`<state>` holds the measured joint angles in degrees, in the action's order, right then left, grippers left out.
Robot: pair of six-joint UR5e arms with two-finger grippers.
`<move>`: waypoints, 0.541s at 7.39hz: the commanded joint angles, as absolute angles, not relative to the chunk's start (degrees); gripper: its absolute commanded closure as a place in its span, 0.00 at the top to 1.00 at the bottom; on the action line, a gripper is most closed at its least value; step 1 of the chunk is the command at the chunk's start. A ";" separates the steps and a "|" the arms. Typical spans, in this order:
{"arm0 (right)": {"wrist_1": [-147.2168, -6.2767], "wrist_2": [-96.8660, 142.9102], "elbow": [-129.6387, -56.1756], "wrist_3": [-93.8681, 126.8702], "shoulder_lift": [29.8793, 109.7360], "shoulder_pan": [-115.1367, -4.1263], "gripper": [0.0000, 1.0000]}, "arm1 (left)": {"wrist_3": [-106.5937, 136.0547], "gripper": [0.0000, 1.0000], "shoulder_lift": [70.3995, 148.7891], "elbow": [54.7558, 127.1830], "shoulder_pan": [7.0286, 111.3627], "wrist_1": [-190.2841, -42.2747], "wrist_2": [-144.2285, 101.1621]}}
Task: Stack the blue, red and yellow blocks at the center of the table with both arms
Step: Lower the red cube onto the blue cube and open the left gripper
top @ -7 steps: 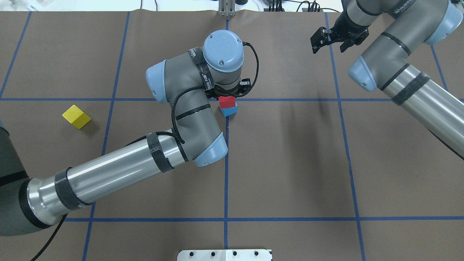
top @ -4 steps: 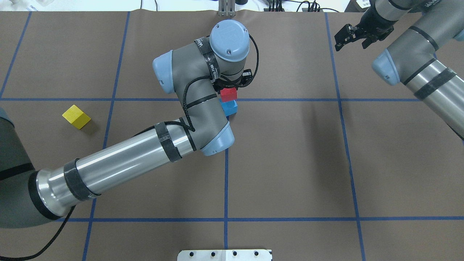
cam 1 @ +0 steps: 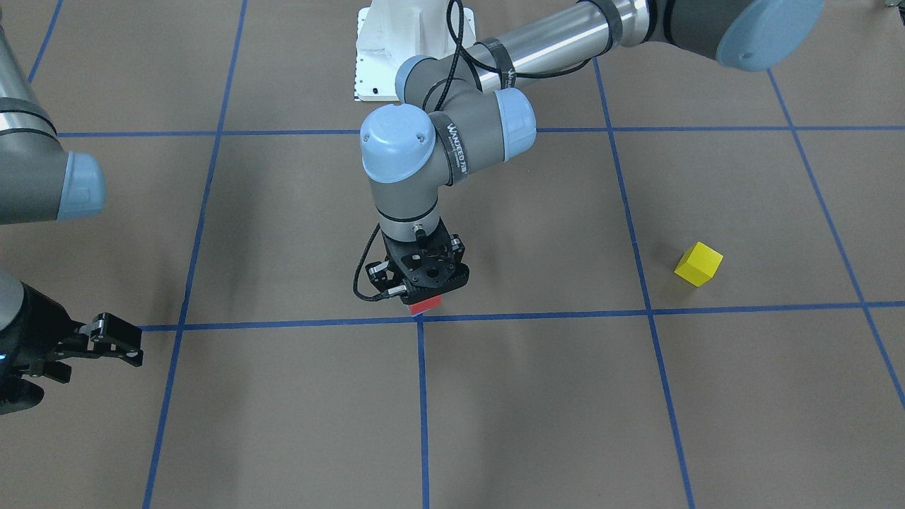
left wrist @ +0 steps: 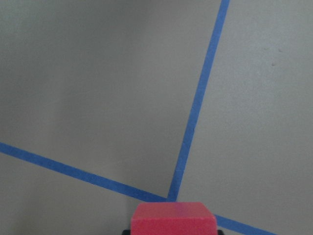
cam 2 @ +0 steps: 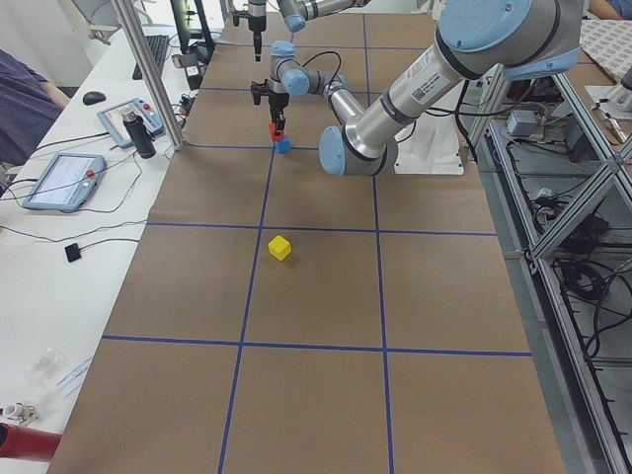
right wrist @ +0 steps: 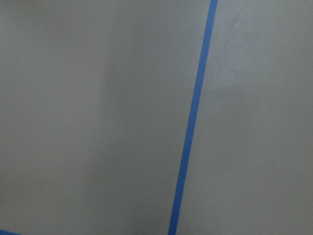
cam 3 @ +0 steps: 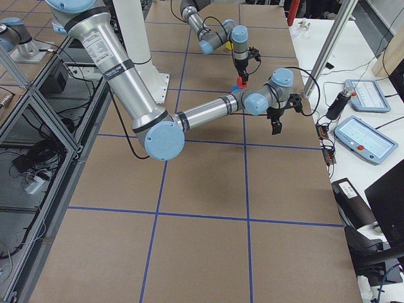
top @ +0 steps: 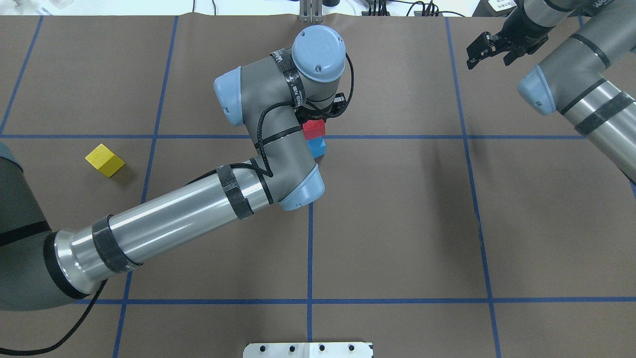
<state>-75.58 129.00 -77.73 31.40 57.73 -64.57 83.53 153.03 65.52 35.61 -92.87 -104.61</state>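
Note:
My left gripper [cam 1: 426, 302] is shut on the red block [top: 314, 129] and holds it a little above the blue block [top: 316, 147], which rests at the central tape crossing. The red block also shows at the bottom of the left wrist view [left wrist: 174, 218] and under the gripper in the front view [cam 1: 426, 305], where the blue block is hidden. The yellow block [top: 104, 160] lies alone far out on the left side of the table [cam 1: 698, 264]. My right gripper [top: 489, 49] is open and empty at the far right.
Brown paper with blue tape grid lines [top: 310, 248] covers the table. A white base plate [top: 308, 349] sits at the near edge. Operator pendants and cables [cam 2: 64, 178] lie on the side bench beyond the table's far edge.
My left gripper has shifted slightly with the red block, keeping it above the blue block. My right arm has drawn back to the far right corner, its gripper still open.

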 commanded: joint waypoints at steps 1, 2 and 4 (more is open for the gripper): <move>-75.67 128.94 -77.70 31.38 57.74 -64.69 0.99 | 83.76 0.00 153.11 65.65 35.77 -91.67 -106.26; -75.67 128.94 -77.70 31.38 57.66 -64.77 0.99 | 83.76 0.00 153.11 65.65 35.77 -91.76 -106.17; -75.67 128.94 -77.70 31.55 57.48 -64.78 0.99 | 83.76 0.00 153.19 65.74 35.86 -91.93 -106.17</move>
